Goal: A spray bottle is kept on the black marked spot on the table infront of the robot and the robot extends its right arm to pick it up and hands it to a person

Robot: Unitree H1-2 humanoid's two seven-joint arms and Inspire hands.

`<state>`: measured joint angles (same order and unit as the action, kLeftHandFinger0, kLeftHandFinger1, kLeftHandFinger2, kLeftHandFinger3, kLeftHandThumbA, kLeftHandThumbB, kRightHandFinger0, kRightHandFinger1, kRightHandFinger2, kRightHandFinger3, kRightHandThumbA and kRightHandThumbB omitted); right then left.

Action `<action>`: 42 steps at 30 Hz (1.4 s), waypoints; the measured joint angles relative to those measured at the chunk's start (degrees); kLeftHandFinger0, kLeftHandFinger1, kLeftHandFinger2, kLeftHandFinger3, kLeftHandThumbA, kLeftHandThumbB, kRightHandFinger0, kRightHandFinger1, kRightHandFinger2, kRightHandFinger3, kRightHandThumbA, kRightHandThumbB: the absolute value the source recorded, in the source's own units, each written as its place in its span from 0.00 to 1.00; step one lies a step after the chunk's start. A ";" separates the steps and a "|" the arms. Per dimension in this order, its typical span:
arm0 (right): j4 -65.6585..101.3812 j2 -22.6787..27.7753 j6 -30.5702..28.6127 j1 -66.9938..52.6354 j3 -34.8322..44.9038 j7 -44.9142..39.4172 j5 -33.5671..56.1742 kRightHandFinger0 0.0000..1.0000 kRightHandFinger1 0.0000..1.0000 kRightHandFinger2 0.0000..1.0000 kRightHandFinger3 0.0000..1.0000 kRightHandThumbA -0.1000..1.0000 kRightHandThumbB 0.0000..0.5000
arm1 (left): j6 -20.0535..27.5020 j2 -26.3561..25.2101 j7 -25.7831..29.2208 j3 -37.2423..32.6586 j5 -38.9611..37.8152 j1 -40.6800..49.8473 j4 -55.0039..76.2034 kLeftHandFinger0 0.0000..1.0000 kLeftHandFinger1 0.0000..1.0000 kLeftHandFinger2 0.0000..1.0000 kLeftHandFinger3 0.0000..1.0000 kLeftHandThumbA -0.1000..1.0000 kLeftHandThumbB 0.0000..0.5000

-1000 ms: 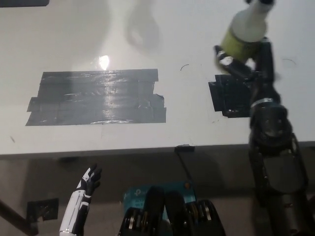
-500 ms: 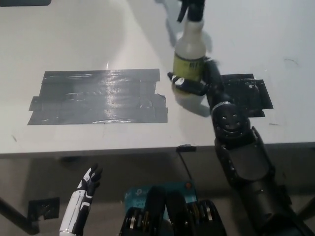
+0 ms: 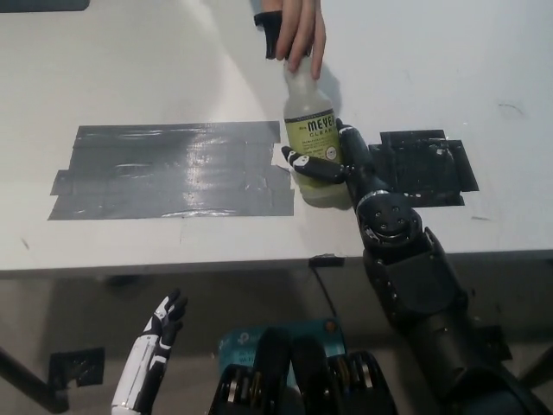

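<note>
On the white table (image 3: 130, 69), roughly midway along its width and nearer the near edge than the far one, one clear plastic spray bottle with a yellow-green label (image 3: 311, 138) stands gripped by the robot's black right hand (image 3: 333, 164). That hand's fingers are wrapped around the lower part of the bottle, across the lower part of the label, and the black right arm runs back over the near edge toward the near right corner. One person's hand (image 3: 298, 30) reaches in from the far edge and closes over the top of the bottle, covering the sprayer head; both hands are on the bottle at once.

Two patches of tape lie on the table. One large rectangle of grey duct tape (image 3: 164, 169) covers the middle-left area, its right end just beside the bottle. One smaller black tape patch (image 3: 428, 169) sits to the right of the arm, with nothing standing on it.

One white left hand (image 3: 160, 333) hangs below the near edge of the table, toward the left, holding nothing, its fingers spread loosely apart.
</note>
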<state>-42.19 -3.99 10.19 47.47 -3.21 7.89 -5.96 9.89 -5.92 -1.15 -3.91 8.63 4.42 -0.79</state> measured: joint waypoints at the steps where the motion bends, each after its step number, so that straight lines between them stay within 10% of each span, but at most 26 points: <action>1: -0.11 0.00 -0.14 0.18 0.11 0.00 0.10 0.10 0.55 0.88 0.87 0.20 0.48 | 0.00 0.00 0.00 -0.06 0.08 -0.02 0.00 1.00 1.00 1.00 1.00 1.00 0.63; 6: -0.03 0.01 -0.66 1.06 0.48 0.12 0.45 0.37 0.71 0.92 0.99 0.51 0.71 | -0.15 -0.16 0.00 -0.40 0.28 -0.11 0.03 1.00 1.00 1.00 1.00 1.00 0.63; 7: 0.27 0.00 -0.65 1.06 0.57 0.11 0.50 0.75 1.00 1.00 1.00 0.63 0.82 | -0.23 -0.18 0.00 -0.44 0.29 -0.11 0.06 1.00 1.00 1.00 1.00 1.00 0.63; 9: 0.88 0.02 -0.69 1.06 0.64 -0.03 0.64 1.00 1.00 1.00 1.00 0.65 0.87 | -0.39 -0.22 0.00 -0.51 0.30 -0.12 0.11 1.00 1.00 1.00 1.00 1.00 0.62; 21: 16.53 3.19 -1.25 -4.06 -0.61 -5.88 2.41 1.00 1.00 1.00 1.00 0.94 0.98 | -1.14 -0.60 0.00 -0.96 0.43 -0.27 0.14 1.00 1.00 1.00 1.00 1.00 0.65; 42: 58.44 13.01 0.31 -36.41 -0.65 -8.25 2.69 1.00 1.00 1.00 1.00 1.00 0.88 | -1.82 -0.60 0.01 -0.97 0.39 -0.49 -0.01 1.00 1.00 1.00 1.00 1.00 0.72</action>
<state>16.25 9.02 10.50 11.05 -3.85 -0.36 -3.27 8.07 -6.51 -1.14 -4.87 9.02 3.93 -0.80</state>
